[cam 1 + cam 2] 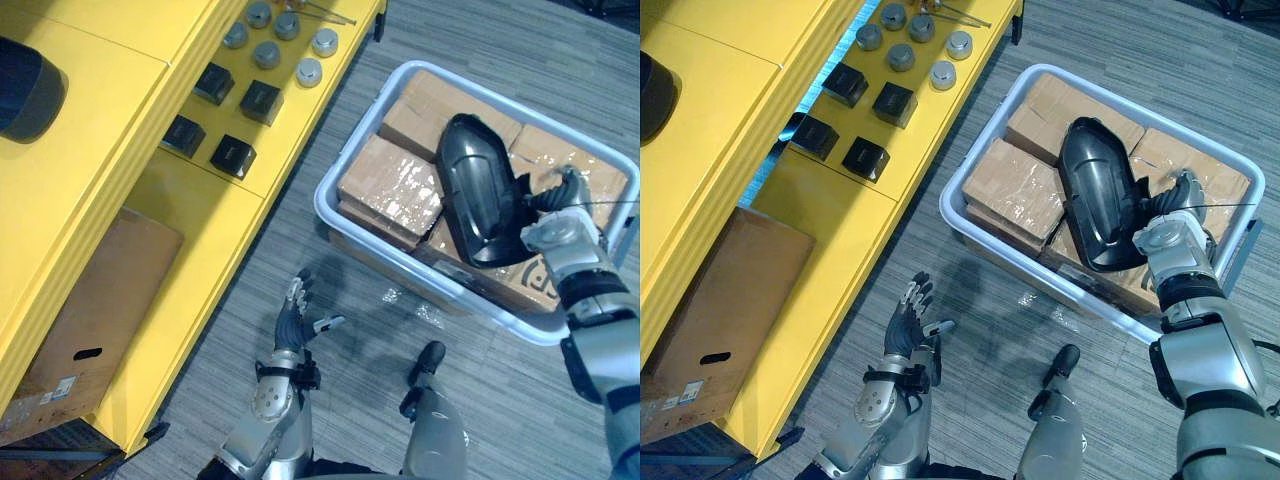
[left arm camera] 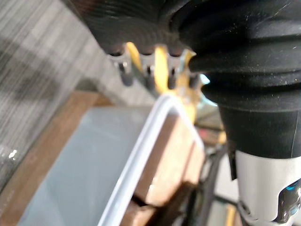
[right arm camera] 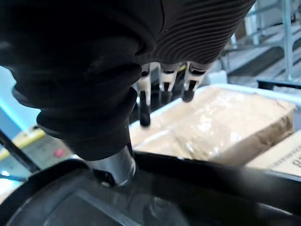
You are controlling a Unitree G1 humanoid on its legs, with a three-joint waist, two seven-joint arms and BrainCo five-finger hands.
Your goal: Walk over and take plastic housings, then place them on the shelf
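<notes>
The black glossy plastic housing (image 1: pixel 480 195), long and rounded with its hollow side up, lies aslant on top of brown tape-wrapped cardboard boxes (image 1: pixel 390 185) packed inside a pale blue-grey plastic bin (image 1: pixel 470 305) that stands on the grey striped carpet (image 1: pixel 380 360). The right hand (image 1: pixel 556 228) is at the housing's right edge. In the right wrist view its fingers (image 3: pixel 146 101) hang loosely extended over the boxes while the thumb (image 3: pixel 115 169) rests against the housing's rim, not closed round it. The left hand (image 1: pixel 293 320) hangs low over the carpet, well apart from the bin, with its fingers spread and holding nothing. To the left stands a yellow metal shelf (image 1: pixel 200 210) carrying small black square parts (image 1: pixel 232 155) and grey round caps (image 1: pixel 309 71), with a flat brown carton (image 1: pixel 90 310) on its lower level.
</notes>
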